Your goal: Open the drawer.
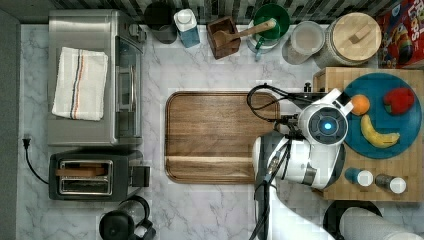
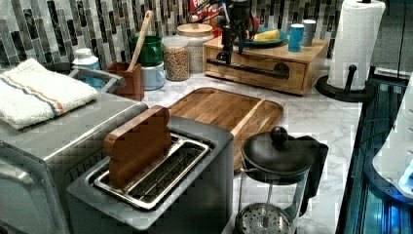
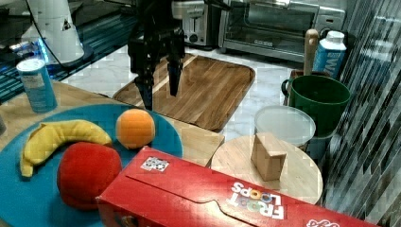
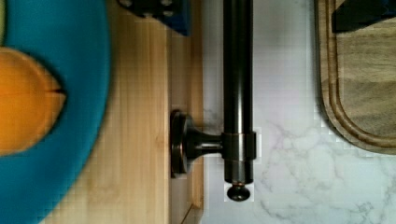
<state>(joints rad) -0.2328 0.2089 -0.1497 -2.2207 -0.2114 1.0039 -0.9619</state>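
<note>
The drawer (image 2: 263, 73) is the light-wood front of a butcher-block box (image 1: 330, 75), and it sits flush with the box. A long black bar handle (image 2: 248, 68) (image 4: 237, 93) runs across its front. My gripper (image 3: 160, 87) hangs open just above the handle's end near the backsplash, at the left view's left. In the wrist view the two fingertips (image 4: 159, 9) stand on either side of the bar, one over the box edge and one over the brown tray. Nothing is between them but the bar, and they do not touch it. The left view shows the gripper (image 2: 228, 52) right over that handle end.
A darker brown wooden tray (image 1: 220, 135) lies on the marble just in front of the drawer. On the box sit a blue plate (image 1: 400, 130) with banana, orange and red fruit, plus two shakers (image 1: 359, 176). A paper towel roll (image 2: 353, 44) stands beside the box.
</note>
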